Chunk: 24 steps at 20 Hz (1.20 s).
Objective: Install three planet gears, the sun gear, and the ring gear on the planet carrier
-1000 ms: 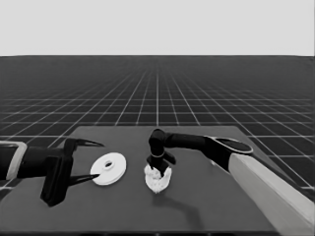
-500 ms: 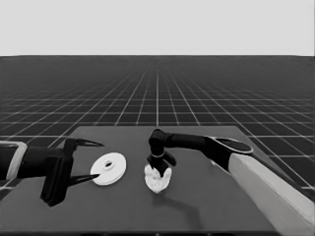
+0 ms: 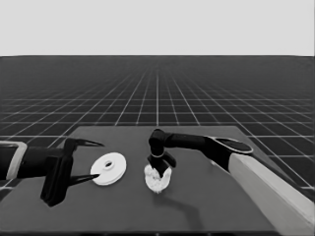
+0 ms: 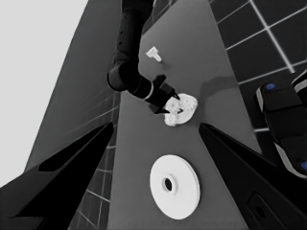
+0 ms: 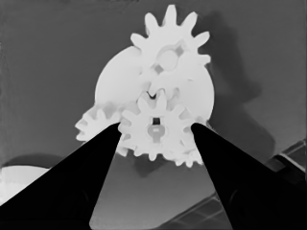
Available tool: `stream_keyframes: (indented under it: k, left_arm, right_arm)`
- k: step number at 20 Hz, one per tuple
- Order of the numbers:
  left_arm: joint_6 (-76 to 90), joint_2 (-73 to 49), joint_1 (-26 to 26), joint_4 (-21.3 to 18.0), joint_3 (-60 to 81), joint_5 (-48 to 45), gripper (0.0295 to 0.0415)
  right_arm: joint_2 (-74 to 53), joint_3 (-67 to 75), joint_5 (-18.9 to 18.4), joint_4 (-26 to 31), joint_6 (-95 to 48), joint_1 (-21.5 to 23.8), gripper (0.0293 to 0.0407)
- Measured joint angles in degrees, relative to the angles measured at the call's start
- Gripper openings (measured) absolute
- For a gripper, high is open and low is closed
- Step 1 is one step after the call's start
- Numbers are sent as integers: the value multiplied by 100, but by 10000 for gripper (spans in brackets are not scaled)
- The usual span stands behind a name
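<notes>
The smaller round part (image 3: 157, 181) lies mid-table with toothed gears on it. In the right wrist view one gear (image 5: 170, 45) sits at the far rim of that part (image 5: 117, 79), one (image 5: 93, 127) at its left and one (image 5: 192, 155) low on the right. My right gripper (image 3: 159, 169) (image 5: 156, 127) stands over the part, shut on a fourth small gear (image 5: 156, 136) at the middle. The larger round part (image 3: 109, 169) (image 4: 173, 186) lies flat beside the waiting left gripper (image 3: 98, 160) (image 4: 156, 124), which is open and holds nothing.
A thin white piece (image 4: 154, 53) lies on the table beyond the right arm. Dark machinery with blue lights (image 4: 283, 120) shows past the table's edge. The right arm's pale grey part (image 3: 270, 191) crosses the lower right of the head view.
</notes>
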Motion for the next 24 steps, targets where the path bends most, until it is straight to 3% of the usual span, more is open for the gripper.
stream_keyframes:
  k: [12, 14, 15, 22, 23, 24]
  left_arm:
    - [0, 0, 0, 0, 0, 0, 385]
    - [0, 0, 0, 0, 0, 0, 385]
    - [0, 0, 0, 0, 0, 0, 385]
    - [0, 0, 0, 0, 0, 0, 385]
    - [0, 0, 0, 0, 0, 0, 385]
    - [0, 0, 0, 0, 0, 0, 385]
  right_arm:
    - [0, 0, 0, 0, 720, 0, 310]
    - [0, 0, 0, -1, 777, 1, 369]
    - [0, 0, 0, -1, 789, 1, 380]
    - [0, 0, 0, -1, 805, 1, 385]
    - [-54, 224, -153, 244, -1445, 279, 393]
    - [-71, 329, -212, 399, -2861, 496, 391]
